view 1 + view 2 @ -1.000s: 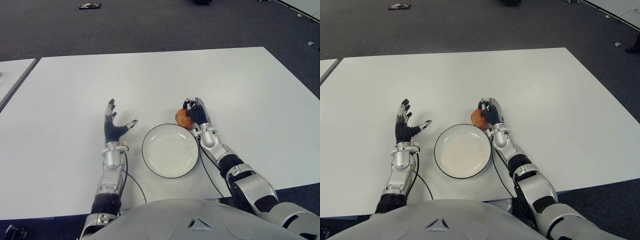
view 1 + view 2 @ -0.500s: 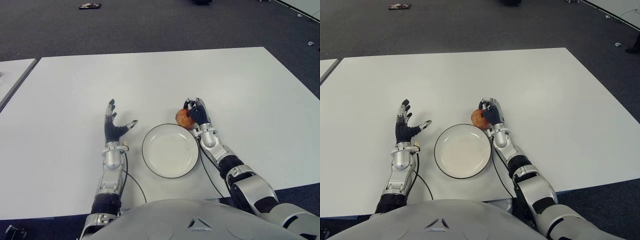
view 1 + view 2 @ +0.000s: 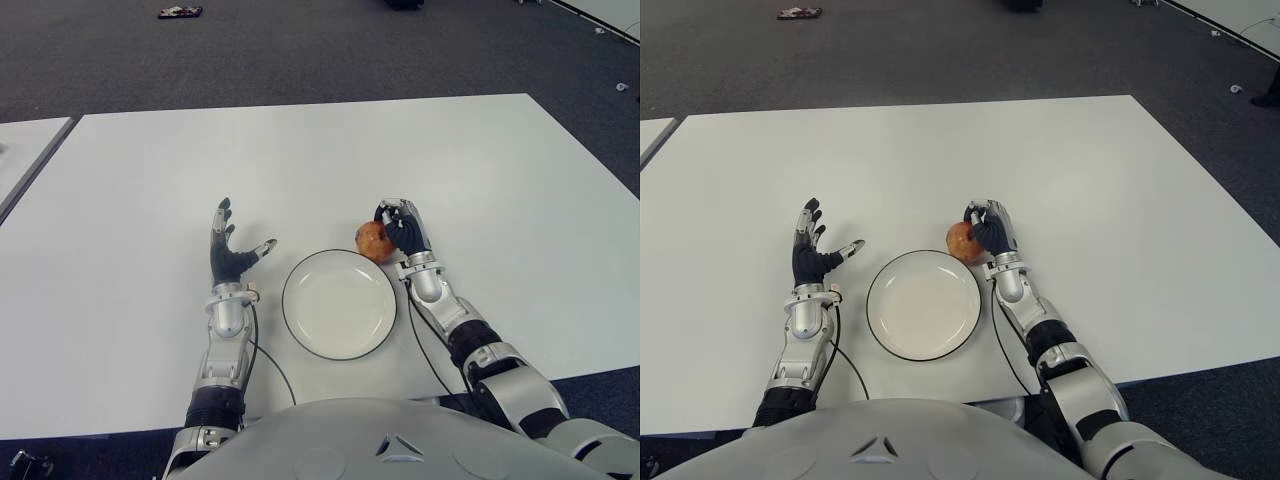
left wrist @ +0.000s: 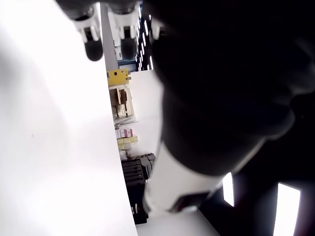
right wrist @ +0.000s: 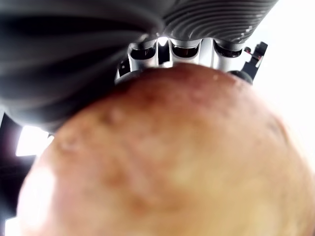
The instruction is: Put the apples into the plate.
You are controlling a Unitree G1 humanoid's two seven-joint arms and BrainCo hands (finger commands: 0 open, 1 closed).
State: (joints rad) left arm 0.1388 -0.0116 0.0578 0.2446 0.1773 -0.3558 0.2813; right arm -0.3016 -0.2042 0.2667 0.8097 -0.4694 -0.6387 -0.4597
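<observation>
Right hand (image 3: 404, 228), fingers curled beside the apple (image 3: 372, 238), shows at the plate's (image 3: 339, 345) one o'clock rim. Left hand (image 3: 230, 255), fingers spread and empty, shows at nine o'clock.

One apple (image 3: 371, 238), one plate (image 3: 339, 303), two hands: left hand (image 3: 231, 253), right hand (image 3: 404, 227)

I see a white tabletop (image 3: 300, 150) that fills most of the frame. Behind it and at the right side there is a dark grey carpet floor (image 3: 300, 50). A second white table (image 3: 25, 150) shows at the left edge. A small dark object (image 3: 180, 12) lies on the floor at the upper left.
</observation>
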